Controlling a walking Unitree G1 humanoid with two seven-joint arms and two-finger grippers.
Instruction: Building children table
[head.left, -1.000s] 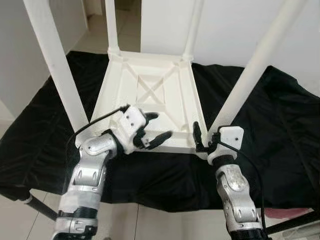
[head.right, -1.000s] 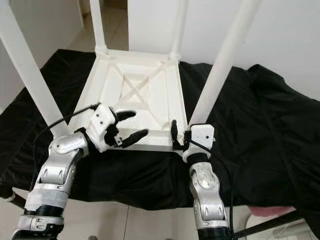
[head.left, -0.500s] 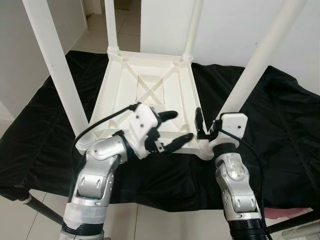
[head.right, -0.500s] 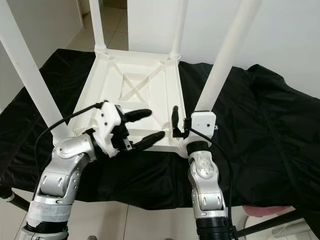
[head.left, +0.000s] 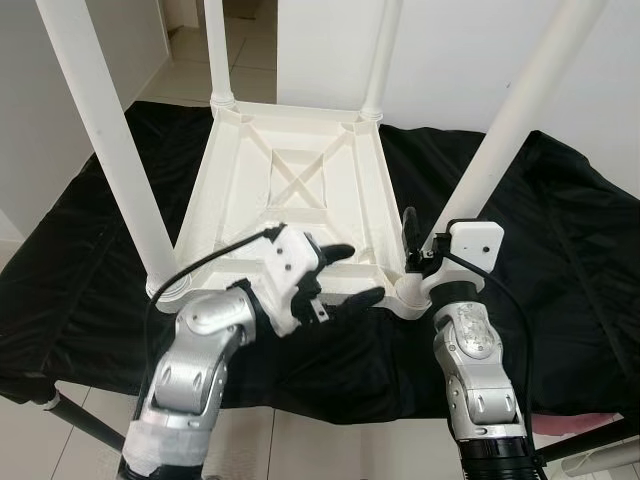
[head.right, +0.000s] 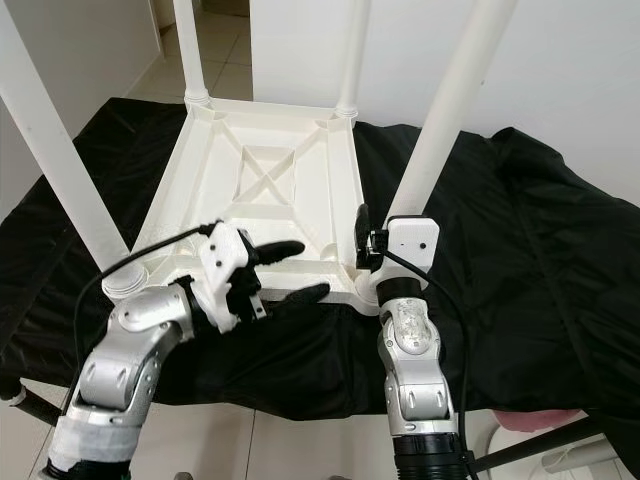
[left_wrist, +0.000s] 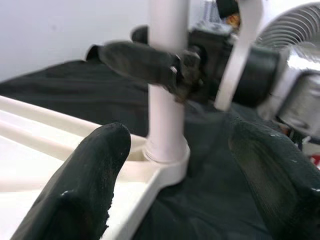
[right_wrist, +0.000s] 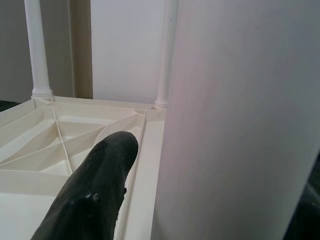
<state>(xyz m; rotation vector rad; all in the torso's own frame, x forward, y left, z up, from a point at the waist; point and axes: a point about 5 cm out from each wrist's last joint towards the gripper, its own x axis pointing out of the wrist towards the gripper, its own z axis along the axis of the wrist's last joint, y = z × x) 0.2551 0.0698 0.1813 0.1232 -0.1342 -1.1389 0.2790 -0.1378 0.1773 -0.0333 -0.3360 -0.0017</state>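
White plastic children's table (head.left: 290, 190), upside down on a counter draped in black cloth (head.left: 560, 250). Ribbed underside faces up; four round white legs stand in the corner sockets, long axes near vertical.

Right hand (head.left: 425, 250): at the base of the white round near-right leg (head.left: 520, 120), just above its socket. One black finger (right_wrist: 95, 190) lies on the table side of the leg, and the leg's white wall stands a little apart from it in the right wrist view; a dark edge shows at the far side of the leg. Judged open around this leg, though the second finger is barely seen.

Left hand (head.left: 335, 275): fingers spread apart, holding nothing, at the near rim of the tabletop. The near-right leg lies straight ahead of it, between its two black fingertips (left_wrist: 95, 165) in the left wrist view, but apart from them.

Key relation: the near-right leg is upright, the right hand already around it, the left hand pointing at the same socket from the side. Right is the nearer. Likely step: seating or tightening this leg; a sideways pull could tilt it in its socket.
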